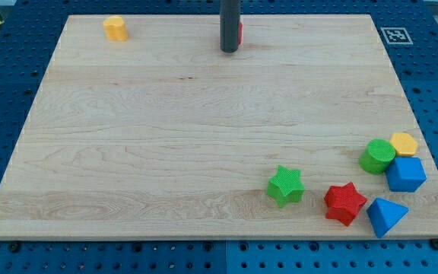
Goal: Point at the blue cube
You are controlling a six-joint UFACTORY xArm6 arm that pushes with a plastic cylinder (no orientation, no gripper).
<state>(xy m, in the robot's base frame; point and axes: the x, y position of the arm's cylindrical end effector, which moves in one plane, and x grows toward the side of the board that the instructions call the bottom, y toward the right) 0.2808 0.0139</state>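
Note:
The blue cube [406, 174] sits near the board's right edge, low in the view's right. My tip [229, 50] is at the view's top centre, far from the blue cube, up and to its left. A red block [239, 32] is mostly hidden just behind the rod, touching or nearly touching it. Next to the blue cube are a green cylinder [376, 156] on its left, a yellow block [404, 144] above it and a blue triangular block [386, 216] below it.
A red star [345, 202] and a green star [286, 186] lie left of the blue cluster near the bottom edge. A yellow block [115, 28] sits at the top left. A marker tag [395, 35] is on the blue surface, just right of the wooden board's [166, 137] top right corner.

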